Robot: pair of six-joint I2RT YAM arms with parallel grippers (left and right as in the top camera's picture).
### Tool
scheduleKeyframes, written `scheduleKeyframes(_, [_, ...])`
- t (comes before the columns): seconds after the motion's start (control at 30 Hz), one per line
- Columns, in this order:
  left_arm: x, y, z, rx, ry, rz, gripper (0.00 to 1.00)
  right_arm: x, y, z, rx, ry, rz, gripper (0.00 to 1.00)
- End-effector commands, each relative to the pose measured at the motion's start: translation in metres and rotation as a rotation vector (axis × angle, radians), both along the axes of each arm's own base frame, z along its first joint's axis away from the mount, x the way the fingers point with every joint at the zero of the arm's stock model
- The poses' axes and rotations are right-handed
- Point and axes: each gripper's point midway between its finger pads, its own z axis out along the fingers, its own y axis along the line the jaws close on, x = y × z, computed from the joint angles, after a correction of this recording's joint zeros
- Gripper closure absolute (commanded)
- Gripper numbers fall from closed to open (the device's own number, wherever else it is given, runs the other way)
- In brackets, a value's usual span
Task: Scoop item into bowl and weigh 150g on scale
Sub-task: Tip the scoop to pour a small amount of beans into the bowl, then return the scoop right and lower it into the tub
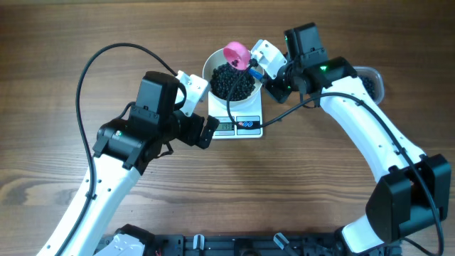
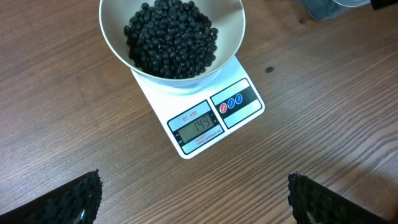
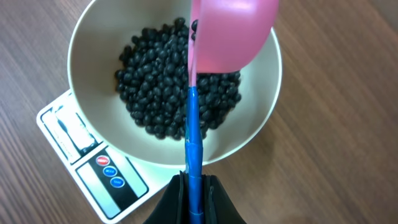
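Right gripper (image 3: 194,190) was clamped on the blue handle (image 3: 192,124) of a pink scoop (image 3: 233,31), at the lower middle of the right wrist view. The scoop hung over the black beans (image 3: 155,93), which lay as a dark heap inside the white bowl (image 3: 264,118). The bowl stood on the scale (image 2: 205,124), in the upper middle of the left wrist view; its display (image 2: 198,127) read 149. One loose bean (image 2: 269,70) lay on the wooden table (image 2: 348,137), right of the scale. Left gripper (image 2: 196,199) had its fingers (image 2: 62,199) wide apart and empty, at the lower edge.
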Motion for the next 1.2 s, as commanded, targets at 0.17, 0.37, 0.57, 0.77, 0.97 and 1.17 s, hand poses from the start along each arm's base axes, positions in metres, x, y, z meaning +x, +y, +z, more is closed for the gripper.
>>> scheduleKeyframes(0.17, [0.001, -0.005, 0.007, -0.02, -0.009, -0.011, 0.0, 0.0, -0.004, 0.007, -0.024, -0.027, -0.015, 0.96])
scheduleKeyframes(0.37, [0.001, -0.005, 0.007, -0.02, -0.009, -0.011, 0.0, -0.009, 0.007, 0.008, 0.048, 0.026, 0.001, 0.96])
scheduleKeyframes(0.57, [0.001, -0.005, 0.007, -0.02, -0.009, -0.011, 0.0, -0.01, 0.007, 0.008, 0.06, 0.041, -0.025, 0.96])
scheduleKeyframes(0.77, [0.001, -0.005, 0.007, -0.02, -0.009, -0.011, 0.0, -0.008, 0.007, 0.009, 0.078, 0.05, -0.057, 0.96])
scheduleKeyframes(0.97, [0.001, -0.005, 0.007, -0.02, -0.009, -0.011, 0.0, -0.008, 0.007, 0.011, 0.083, 0.048, -0.064, 0.96])
scheduleKeyframes(1.17, [0.001, -0.005, 0.007, -0.02, -0.009, -0.011, 0.0, 0.004, -0.007, 0.042, 0.107, -0.046, -0.153, 0.96])
